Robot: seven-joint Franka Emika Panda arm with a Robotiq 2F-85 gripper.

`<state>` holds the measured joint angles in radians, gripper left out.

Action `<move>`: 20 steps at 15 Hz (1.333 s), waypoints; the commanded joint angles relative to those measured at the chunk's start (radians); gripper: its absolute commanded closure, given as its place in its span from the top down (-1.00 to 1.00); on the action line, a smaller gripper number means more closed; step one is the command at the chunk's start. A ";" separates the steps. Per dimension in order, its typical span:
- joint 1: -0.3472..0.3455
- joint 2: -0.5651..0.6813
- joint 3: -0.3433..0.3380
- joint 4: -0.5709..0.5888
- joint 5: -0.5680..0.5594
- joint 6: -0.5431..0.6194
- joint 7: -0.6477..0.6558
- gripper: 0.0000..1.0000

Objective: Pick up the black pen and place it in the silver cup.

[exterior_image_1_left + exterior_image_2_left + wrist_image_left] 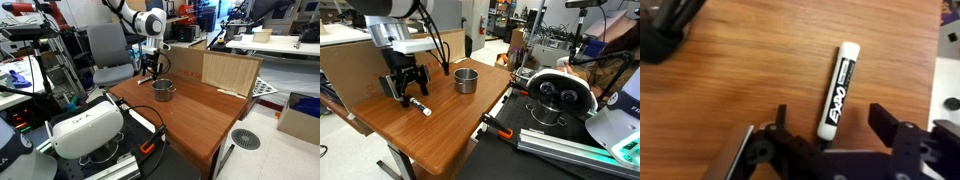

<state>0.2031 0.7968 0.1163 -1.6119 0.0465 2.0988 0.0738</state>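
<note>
The gripper (830, 118) hangs low over the wooden table (730, 80) with its jaws spread wide and nothing held. In the wrist view the black pen (837, 90) lies flat on the wood. Its near end sits in the gap between the fingers (890, 125), apart from both, and the rest runs out ahead at a slight tilt. The barrel is white with a black label and white lettering, and the far end is white.

In an exterior view the pen (418, 105) lies just below the gripper (405, 88). The silver cup (466, 80) stands upright well apart from it, shiny outside and dark inside, with bare wood between them.

The table's edge runs down the right of the wrist view, near that side's finger. In an exterior view a brown board (230, 72) stands along one side of the table, beyond the cup (163, 90)
</note>
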 commanded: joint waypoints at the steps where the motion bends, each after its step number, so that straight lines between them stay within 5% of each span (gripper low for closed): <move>1: 0.030 0.053 -0.026 0.090 -0.044 -0.076 0.036 0.13; 9: 0.031 0.058 -0.026 0.123 -0.079 -0.108 0.027 -1.00; 20: 0.017 -0.088 -0.006 -0.033 -0.084 -0.013 -0.041 -0.90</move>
<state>0.2199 0.7899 0.1102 -1.5407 -0.0145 2.0248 0.0589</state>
